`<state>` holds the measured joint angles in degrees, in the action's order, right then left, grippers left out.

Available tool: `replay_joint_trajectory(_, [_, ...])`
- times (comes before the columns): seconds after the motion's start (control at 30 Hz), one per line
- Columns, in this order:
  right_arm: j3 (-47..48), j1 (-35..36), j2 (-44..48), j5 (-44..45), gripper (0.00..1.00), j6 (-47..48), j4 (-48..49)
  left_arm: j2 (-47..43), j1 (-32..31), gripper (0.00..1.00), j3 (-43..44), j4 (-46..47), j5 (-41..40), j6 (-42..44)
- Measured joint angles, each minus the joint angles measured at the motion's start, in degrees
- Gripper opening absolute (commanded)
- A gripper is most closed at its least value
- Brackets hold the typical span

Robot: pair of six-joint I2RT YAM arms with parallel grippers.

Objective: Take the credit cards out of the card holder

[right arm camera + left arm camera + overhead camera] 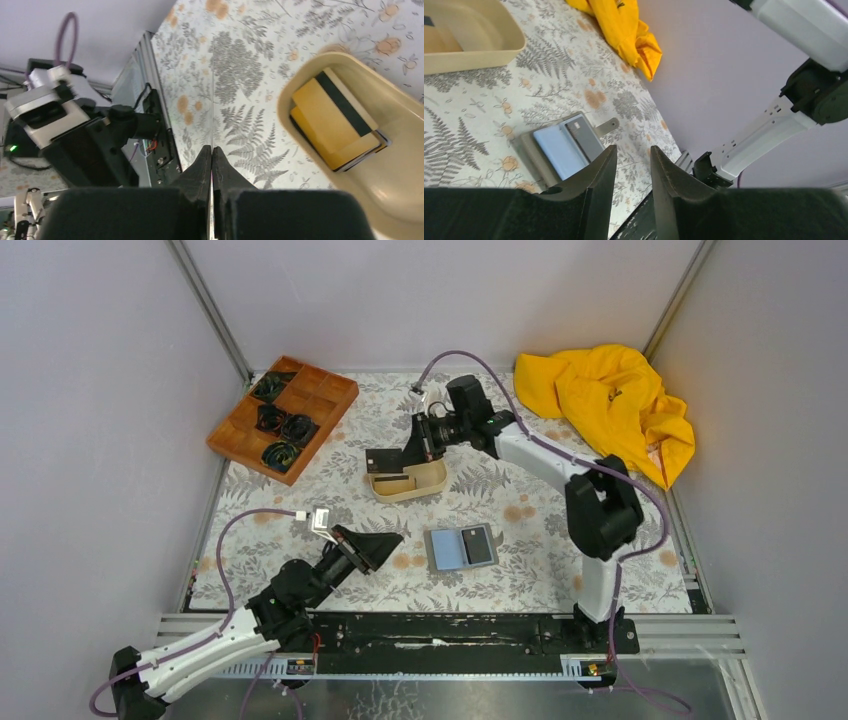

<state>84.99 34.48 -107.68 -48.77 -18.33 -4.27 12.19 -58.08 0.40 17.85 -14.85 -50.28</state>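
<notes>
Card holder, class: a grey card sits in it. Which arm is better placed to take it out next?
Left. The left end effector is open, empty and near the card holder and its grey card; the right end effector is shut on a second card by the beige tray.

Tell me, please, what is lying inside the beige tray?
Stacked yellow cards, the top one with a black stripe, lie in the beige tray. Whatever lies beneath them is covered.

Soft, even light falls from above, casting only faint shadows beside the beige tray (425, 491) toward the tabletop's far edge. In both wrist views the close black fingers (594, 185) look slightly soft.
</notes>
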Motion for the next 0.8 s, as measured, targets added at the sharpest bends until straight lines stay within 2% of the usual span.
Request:
replay_joint_trajectory(0.27, [11.54,-1.25,-15.13,-2.03,0.0,2.27,-8.07,-2.45,0.0,0.38,0.0,-5.46,-0.76,-0.02])
replay_joint_trajectory(0.43, [12.24,-2.27,-17.57,-2.64,0.0,2.75,-9.38,-5.88,0.0,0.32,0.02,-8.7,-0.85,-0.2])
replay_joint_trajectory(0.53, [12.22,-3.21,-18.21,-3.02,0.0,2.95,-9.46,-7.69,0.0,0.33,0.02,-9.29,-0.61,-0.22])
replay_joint_trajectory(0.8, [11.87,-4.94,-19.58,-3.37,0.0,3.56,-9.33,-7.93,0.0,0.43,0.63,-9.68,0.09,-0.35])
